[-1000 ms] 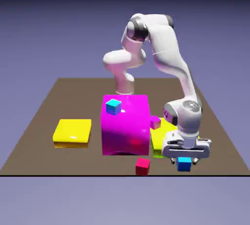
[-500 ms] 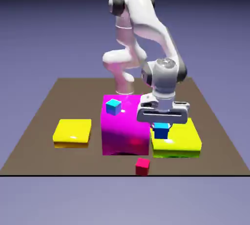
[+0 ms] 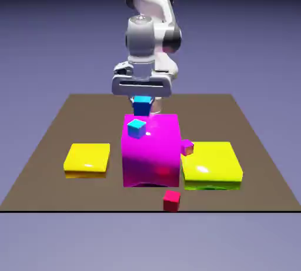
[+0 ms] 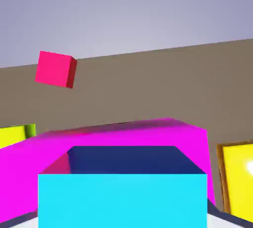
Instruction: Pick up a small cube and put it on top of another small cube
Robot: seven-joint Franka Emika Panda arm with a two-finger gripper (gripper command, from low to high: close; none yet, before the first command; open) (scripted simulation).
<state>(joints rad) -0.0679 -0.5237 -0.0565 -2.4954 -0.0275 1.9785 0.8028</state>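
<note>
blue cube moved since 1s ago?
Yes. The deep-blue cube, shut in the gripper, went from the table's near edge beside the small red cube up and toward the exterior view's left, now above the cyan cube on the big magenta block.

The robot arm (image 3: 150, 23) is white with grey parts. The small cube (image 3: 141, 106) in its gripper is deep blue with a lighter blue top. Another small cube (image 3: 136, 127) is pale cyan, and it sits on a big shiny magenta block (image 3: 151, 152). A tiny magenta cube (image 3: 187, 147) and a small red cube (image 3: 171, 200) show too. There are two flat bright yellow blocks, one (image 3: 87, 159) on the exterior view's left and one (image 3: 211, 164) on its right. The table (image 3: 53, 129) is brown. The background is blue-violet.
</note>
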